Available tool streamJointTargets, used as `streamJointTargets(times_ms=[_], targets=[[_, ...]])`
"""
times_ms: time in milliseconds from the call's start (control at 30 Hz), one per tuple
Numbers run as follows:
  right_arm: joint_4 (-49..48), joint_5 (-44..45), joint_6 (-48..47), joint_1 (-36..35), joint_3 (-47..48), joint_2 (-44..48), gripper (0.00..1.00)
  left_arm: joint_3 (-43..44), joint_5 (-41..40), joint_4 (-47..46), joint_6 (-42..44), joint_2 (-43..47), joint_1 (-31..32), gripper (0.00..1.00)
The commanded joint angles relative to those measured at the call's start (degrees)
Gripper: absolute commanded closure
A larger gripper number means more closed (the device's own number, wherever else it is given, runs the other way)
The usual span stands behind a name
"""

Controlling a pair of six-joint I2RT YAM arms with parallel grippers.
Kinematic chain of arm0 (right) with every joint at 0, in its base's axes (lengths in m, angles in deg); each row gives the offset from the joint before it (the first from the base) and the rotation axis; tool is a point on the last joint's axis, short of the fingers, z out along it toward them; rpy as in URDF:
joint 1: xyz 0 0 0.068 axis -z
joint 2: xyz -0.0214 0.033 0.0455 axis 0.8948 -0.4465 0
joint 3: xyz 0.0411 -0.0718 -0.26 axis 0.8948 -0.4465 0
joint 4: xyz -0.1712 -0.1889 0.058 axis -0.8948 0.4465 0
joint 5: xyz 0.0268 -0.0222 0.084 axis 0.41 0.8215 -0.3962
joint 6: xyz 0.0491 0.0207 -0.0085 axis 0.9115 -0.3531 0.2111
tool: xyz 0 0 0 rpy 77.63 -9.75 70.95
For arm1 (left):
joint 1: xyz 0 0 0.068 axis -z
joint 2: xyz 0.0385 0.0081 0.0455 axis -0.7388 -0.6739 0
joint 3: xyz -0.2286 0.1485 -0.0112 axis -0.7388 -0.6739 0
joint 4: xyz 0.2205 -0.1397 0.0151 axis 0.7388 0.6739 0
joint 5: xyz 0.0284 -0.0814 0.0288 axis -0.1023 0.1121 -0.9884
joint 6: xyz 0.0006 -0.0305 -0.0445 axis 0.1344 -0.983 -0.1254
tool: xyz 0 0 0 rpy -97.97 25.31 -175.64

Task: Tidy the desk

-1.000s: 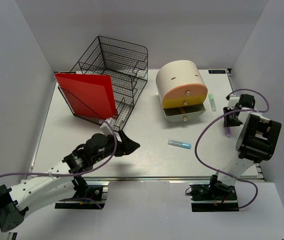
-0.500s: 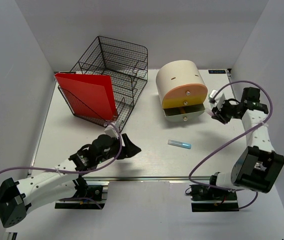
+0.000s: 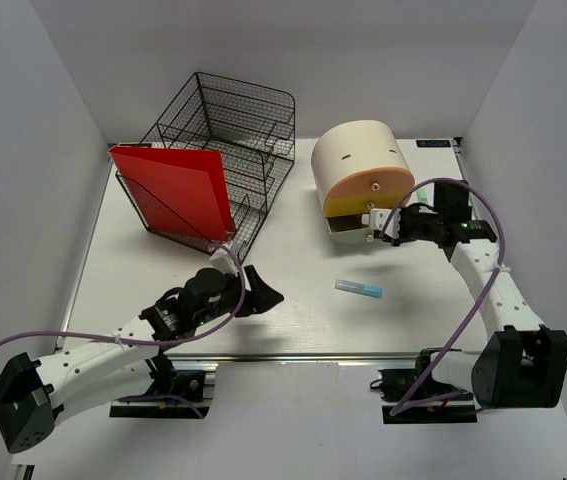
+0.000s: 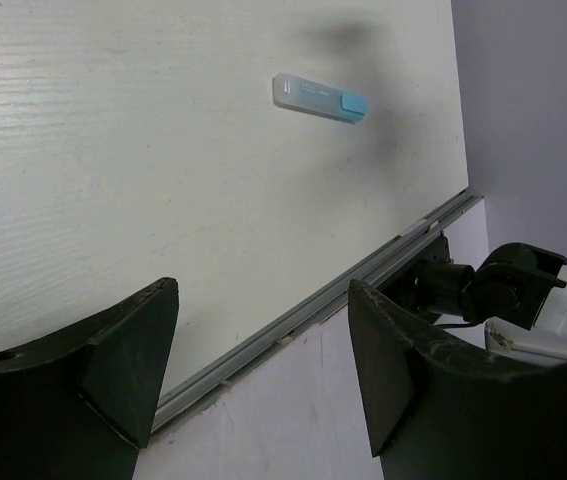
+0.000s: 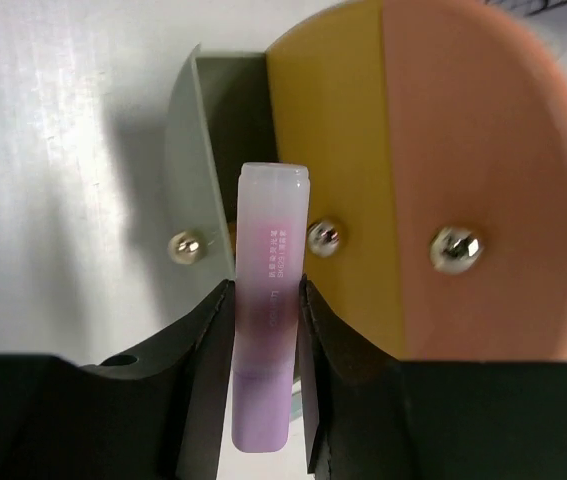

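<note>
Right wrist view: right gripper (image 5: 263, 305) is clamped on a pink tube (image 5: 270, 250), close to the open grey drawer (image 5: 191, 150) of the round drawer unit (image 5: 473, 150). Left gripper (image 4: 261, 335) is spread wide with nothing in it, over the desk (image 4: 113, 150) near its silver rail (image 4: 313, 320). A blue-capped tube (image 4: 318, 97) lies on the desk.

The desk (image 4: 113, 150) is matt white with a faint streaked grain; the rail (image 4: 313, 305) at its edge is dull silver metal. The tray (image 3: 233, 120) is thin black wire mesh. The folder (image 3: 178, 190) looks like smooth red plastic with a slight sheen. The drawer unit (image 3: 358, 150) is matt beige plastic, its knobs (image 5: 324, 236) shiny metal. The tube (image 5: 268, 300) is frosted, translucent pink plastic
</note>
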Motion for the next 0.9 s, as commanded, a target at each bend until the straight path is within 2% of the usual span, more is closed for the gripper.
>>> streamJointTargets(times_ms=[0, 267, 400, 533, 833, 867], targets=[[-9.7, 3.6, -2.8, -2.7, -0.7, -0.3, 1.00, 0.4, 0.5, -1.7, -0.6, -0.7, 0.2, 0.22], [-11.6, 8.8, -4.5, -8.7, 0.5, -4.9, 1.00, 1.2, 0.5, -1.9, -1.0, -2.6, 0.2, 0.22], [-11.8, 9.8, -2.6, -10.8, 1.4, -6.5, 1.00, 1.4, 0.5, -1.6, -1.2, -2.5, 0.2, 0.22], [-16.3, 13.2, -0.4, -13.6, 0.2, -7.8, 1.00, 1.2, 0.5, -2.0, -1.6, -2.3, 0.2, 0.22], [-19.2, 19.3, 2.0, -16.0, -0.1, -11.2, 1.00, 0.7, 0.5, -1.6, -2.0, -1.3, 0.2, 0.22], [-19.2, 19.7, 2.0, -16.1, 0.0, -11.4, 1.00, 0.6, 2.3, -1.6, -2.0, -1.3, 0.2, 0.22]])
